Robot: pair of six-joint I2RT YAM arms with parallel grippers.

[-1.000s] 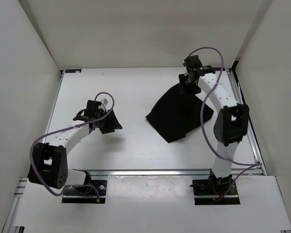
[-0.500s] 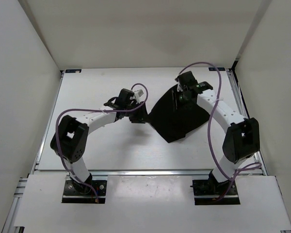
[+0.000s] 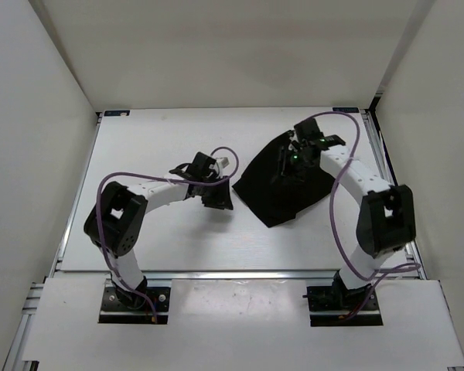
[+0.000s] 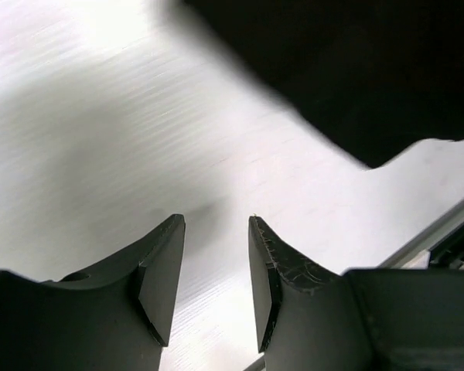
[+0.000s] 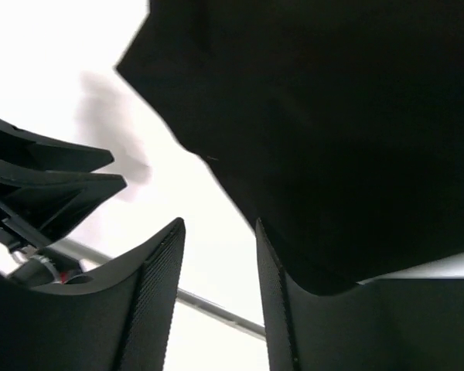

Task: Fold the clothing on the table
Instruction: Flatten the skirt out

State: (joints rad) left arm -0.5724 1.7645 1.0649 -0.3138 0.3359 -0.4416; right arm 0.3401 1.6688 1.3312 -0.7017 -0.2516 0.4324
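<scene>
The black clothing (image 3: pixel 282 189) lies in a rumpled, roughly triangular heap on the right half of the white table (image 3: pixel 155 139). My left gripper (image 3: pixel 218 199) hovers low just left of its left edge, open, with only bare table between its fingers (image 4: pixel 216 232). In the left wrist view the clothing (image 4: pixel 356 69) fills the upper right. My right gripper (image 3: pixel 288 164) sits over the far part of the garment, open and empty (image 5: pixel 219 232). In the right wrist view the clothing (image 5: pixel 332 116) lies beside the right finger, and the left gripper (image 5: pixel 46 189) shows at the left edge.
White walls (image 3: pixel 54 93) enclose the table on three sides. A silver rail (image 3: pixel 240 273) runs along the near edge, with both arm bases in front of it. Purple cables (image 3: pixel 340 193) loop off each arm.
The left arm swung right across the table to the garment's left edge. The right gripper came down from the far corner over the cloth. Both pairs of jaws narrowed somewhat.
</scene>
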